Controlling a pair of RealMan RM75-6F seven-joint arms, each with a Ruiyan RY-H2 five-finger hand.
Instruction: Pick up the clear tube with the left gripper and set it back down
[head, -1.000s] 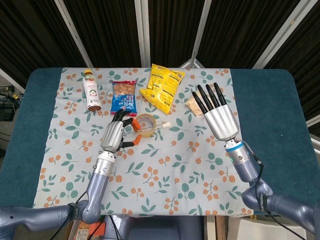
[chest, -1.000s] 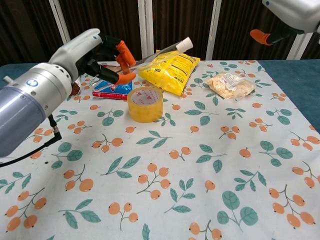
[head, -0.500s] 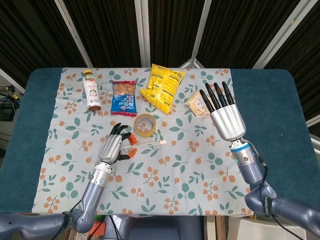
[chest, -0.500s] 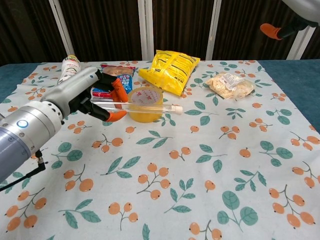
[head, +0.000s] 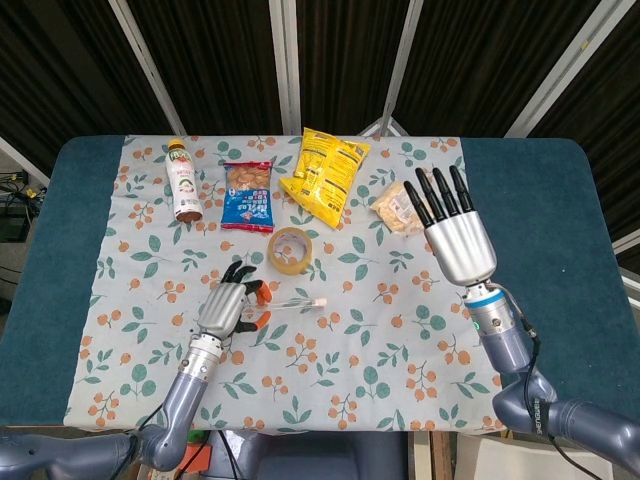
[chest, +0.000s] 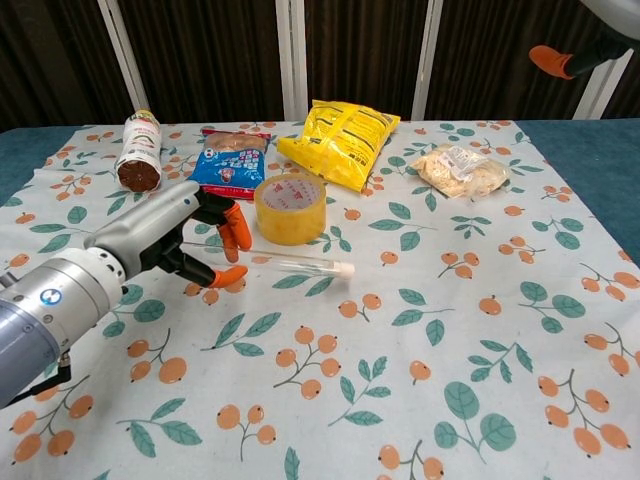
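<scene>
I am holding the clear tube (chest: 283, 262) loosely in my half-open left hand (chest: 180, 240), low beside the tape roll (chest: 290, 207); releasing unevenly could roll it away across the bench (chest: 480, 330).

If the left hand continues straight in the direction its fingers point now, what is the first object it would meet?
Probably the tape roll. The left hand holds the clear tube low over the cloth, fingers pointing up-table toward the roll; depth is uncertain, so it might pass just beside it.
</scene>
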